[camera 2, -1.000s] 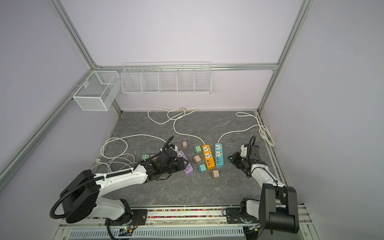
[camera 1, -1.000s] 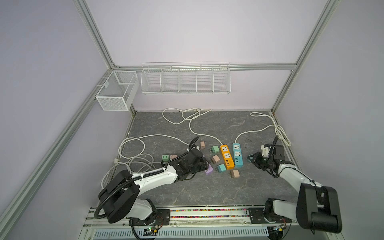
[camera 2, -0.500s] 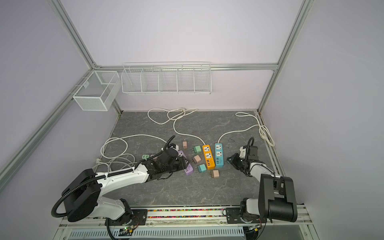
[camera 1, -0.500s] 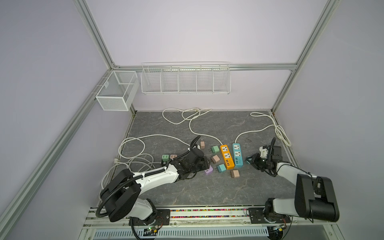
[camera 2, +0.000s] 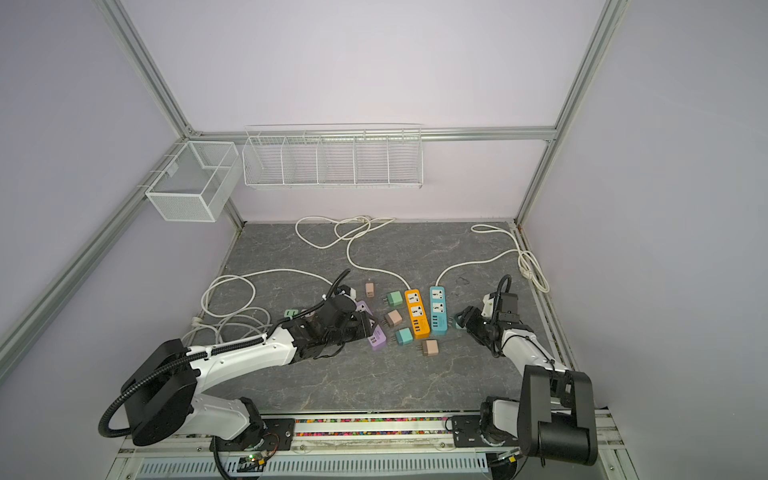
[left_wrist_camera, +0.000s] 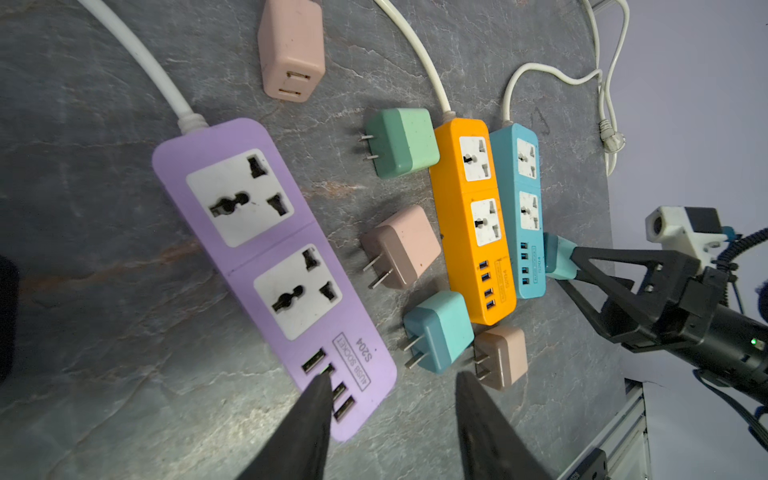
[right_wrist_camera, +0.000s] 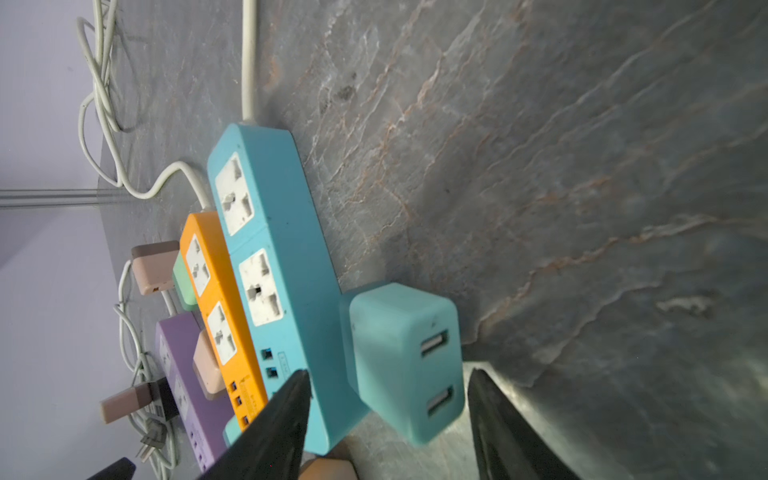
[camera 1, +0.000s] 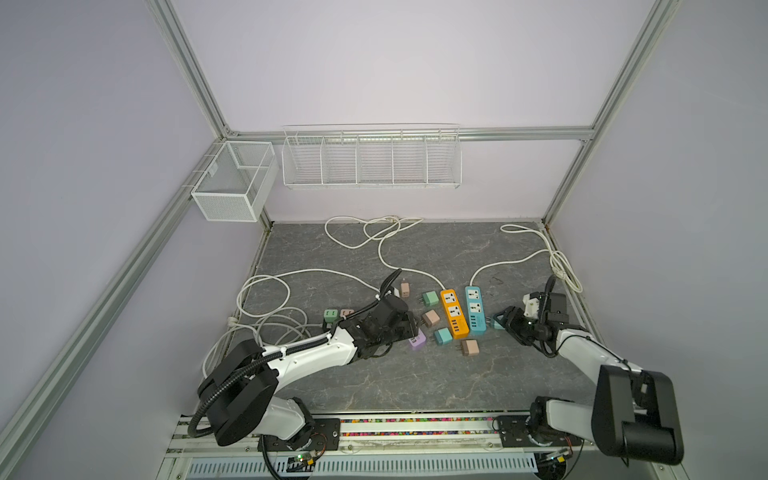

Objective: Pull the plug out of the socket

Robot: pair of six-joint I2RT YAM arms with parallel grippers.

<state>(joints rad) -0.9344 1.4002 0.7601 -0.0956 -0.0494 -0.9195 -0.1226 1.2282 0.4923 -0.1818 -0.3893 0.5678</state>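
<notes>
**Teal plug lying off the socket, flanked by the spread right jaws**

The teal plug [right_wrist_camera: 401, 332] is seen out of the socket. It lies on the grey marbled table [right_wrist_camera: 582, 166], with its body a little off the long side of the blue power strip [right_wrist_camera: 282, 232] near that strip's USB end. Two USB ports are shown on the plug's outward face. The plug is flanked by the right gripper [right_wrist_camera: 390, 371], whose jaws are spread wide. A clear gap is visible between the plug and one finger [right_wrist_camera: 498, 415], and the other finger is seen in front of the blue strip. In the left wrist view a fingertip appears close against the plug, but contact cannot be confirmed.

The left gripper [left_wrist_camera: 392, 378] is held with its jaws parted and empty, over the USB end of the purple power strip [left_wrist_camera: 270, 249]. One fingertip [left_wrist_camera: 320, 390] is seen over that strip's ports, and whether it touches cannot be told.

On the purple strip, "4USB SOCKET" is printed in a box, with "S204" beside it. Similar boxed print is carried by the orange power strip [left_wrist_camera: 473, 249] and the blue one, but it is too small to be read with certainty. A green plug [left_wrist_camera: 401, 141], a pink plug [left_wrist_camera: 403, 245] and a second teal plug [left_wrist_camera: 440, 328] are laid between the purple and orange strips.
</notes>
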